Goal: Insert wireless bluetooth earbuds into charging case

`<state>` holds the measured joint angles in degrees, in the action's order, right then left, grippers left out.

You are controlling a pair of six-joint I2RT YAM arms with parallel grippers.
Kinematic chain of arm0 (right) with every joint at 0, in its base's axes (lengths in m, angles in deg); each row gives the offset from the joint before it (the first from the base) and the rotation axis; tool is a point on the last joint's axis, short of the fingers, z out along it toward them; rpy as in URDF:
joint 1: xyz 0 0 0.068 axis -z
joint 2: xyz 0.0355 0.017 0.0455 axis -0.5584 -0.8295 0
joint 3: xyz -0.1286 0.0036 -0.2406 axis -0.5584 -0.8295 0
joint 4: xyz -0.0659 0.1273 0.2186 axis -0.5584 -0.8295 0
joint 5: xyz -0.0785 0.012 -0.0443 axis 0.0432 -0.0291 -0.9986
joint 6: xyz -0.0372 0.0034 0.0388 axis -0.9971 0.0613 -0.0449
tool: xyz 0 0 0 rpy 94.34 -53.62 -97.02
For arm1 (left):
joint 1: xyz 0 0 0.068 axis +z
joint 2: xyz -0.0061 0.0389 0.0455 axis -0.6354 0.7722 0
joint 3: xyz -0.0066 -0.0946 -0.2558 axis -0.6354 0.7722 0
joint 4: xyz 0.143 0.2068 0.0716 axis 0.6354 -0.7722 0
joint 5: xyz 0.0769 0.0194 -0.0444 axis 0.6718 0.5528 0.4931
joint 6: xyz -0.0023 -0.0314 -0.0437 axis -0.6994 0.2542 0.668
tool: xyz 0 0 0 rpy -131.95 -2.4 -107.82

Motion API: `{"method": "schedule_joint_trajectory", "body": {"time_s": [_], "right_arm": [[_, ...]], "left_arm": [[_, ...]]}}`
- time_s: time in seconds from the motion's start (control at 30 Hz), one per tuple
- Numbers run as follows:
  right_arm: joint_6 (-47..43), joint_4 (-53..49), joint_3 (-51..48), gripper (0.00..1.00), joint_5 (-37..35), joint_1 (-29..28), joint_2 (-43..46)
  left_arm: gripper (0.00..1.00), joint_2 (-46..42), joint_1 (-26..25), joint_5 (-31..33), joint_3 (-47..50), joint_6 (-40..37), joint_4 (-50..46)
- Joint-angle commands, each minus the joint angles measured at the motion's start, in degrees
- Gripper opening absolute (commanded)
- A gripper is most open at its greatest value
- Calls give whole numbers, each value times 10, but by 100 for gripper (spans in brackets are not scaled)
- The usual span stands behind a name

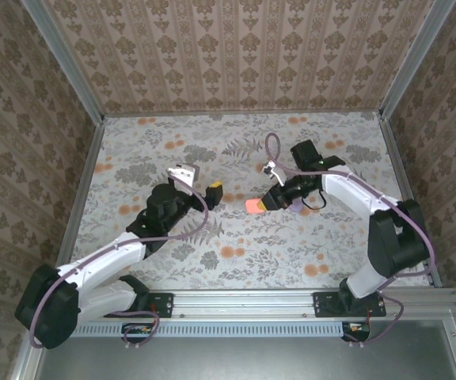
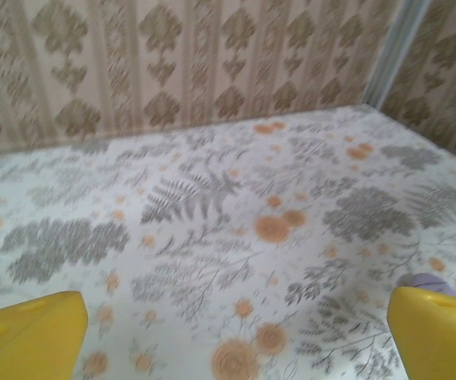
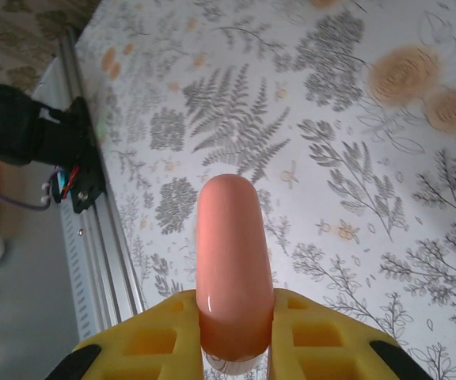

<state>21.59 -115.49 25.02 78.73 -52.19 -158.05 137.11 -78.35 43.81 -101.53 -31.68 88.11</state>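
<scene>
Right wrist view gives you the clearest look: the right gripper (image 3: 234, 352) is clamped on the charging case (image 3: 234, 261), its yellow fingers (image 3: 153, 340) pinching only the near end while most of the smooth coral shell sticks out past them. That is your main risk. With so little of the case between the pads, any push or pull on the far end could lever it round in the grip or squirt it out onto the table (image 3: 347, 134). Rounded, glossy plastic gives the pads little to bite on. The left gripper (image 2: 232, 336) stands wide with nothing between its fingers, so it has nothing to deliver. If you bring it in towards the case at a poor angle, it could knock the case askew rather than help. In the top external view the case (image 1: 253, 206) sits near mid-table between the two arms, which are close enough that a hasty approach could make them collide. You see the case edge-on, so you cannot tell where its lid seam lies, whether it is open, or whether the earbuds are already inside. The case is held clear of the table. A small purple shape (image 2: 427, 281) is cut off behind one left finger.
</scene>
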Motion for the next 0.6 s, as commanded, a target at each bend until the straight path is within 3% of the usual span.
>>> {"method": "schedule_joint_trajectory", "body": {"time_s": [0.0, 0.33, 0.57], "right_arm": [[67, -18, 34, 20, -30, 2, -44], [95, -99, 125, 21, -52, 3, -183], [122, -105, 140, 21, -57, 3, -222]], "left_arm": [[98, 16, 4, 24, -14, 48, -49], [98, 22, 8, 38, -7, 64, -62], [98, 8, 10, 52, 3, 60, -62]]}}
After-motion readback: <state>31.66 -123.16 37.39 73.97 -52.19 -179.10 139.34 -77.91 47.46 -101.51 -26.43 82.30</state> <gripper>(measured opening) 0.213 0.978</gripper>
